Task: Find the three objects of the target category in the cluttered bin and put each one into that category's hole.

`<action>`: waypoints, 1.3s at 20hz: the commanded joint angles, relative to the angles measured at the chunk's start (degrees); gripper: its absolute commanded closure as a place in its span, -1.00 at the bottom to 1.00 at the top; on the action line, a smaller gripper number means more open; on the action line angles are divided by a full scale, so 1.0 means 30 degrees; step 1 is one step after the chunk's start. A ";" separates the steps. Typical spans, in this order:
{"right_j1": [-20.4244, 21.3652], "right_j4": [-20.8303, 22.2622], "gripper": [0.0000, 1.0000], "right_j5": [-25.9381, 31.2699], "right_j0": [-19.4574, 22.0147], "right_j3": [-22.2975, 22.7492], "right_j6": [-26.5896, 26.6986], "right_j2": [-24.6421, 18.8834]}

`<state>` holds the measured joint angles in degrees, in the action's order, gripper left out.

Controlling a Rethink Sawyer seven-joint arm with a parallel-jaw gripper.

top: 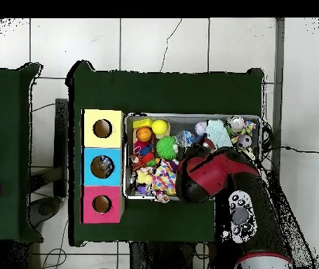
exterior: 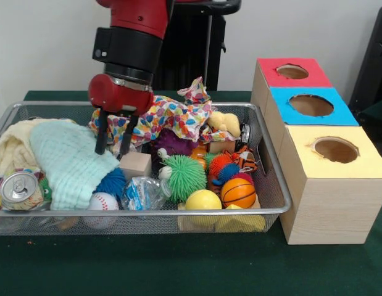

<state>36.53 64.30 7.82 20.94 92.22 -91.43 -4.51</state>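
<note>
1. The search step is judged in hand: the gripper [exterior: 115,145] is lowered into the wire bin [exterior: 274,185], fingers [exterior: 101,139] parted and empty, beside the wooden block [exterior: 136,164].
2. The target category is not shown; next, a target must be picked out and gripped.
3. The box of holes [exterior: 320,166] stands beside the bin.

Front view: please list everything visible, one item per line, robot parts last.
wire bin: one, silver mesh, on green table
sorting box: one, wood, red, blue and yellow tops each with a hole, beside the bin
mint cloth: one, bin's left part
soda can: one, silver, front left corner
baseball: one, white, front
wooden block: one, tan, centre
spiky ball: one, green, centre
yellow ball: one, front
basketball: one, orange, front right
patterned cloth: one, multicoloured, back
gripper: one, black, open, beside mint cloth
</note>
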 commanded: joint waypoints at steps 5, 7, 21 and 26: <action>-0.3604 0.1962 -1.00 -0.3156 -0.3349 -0.1830 -0.2650 0.3371; -0.4097 0.1499 -1.00 -0.3667 -0.4006 -0.2132 -0.2859 0.4206; -0.6399 -0.2598 -1.00 -0.6552 -0.6575 -0.2633 -0.2093 0.8111; -0.7323 -0.3725 -1.00 -0.7472 -0.6863 -0.3118 -0.1584 0.8990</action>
<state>19.49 57.85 -10.40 0.40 87.43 -91.45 20.16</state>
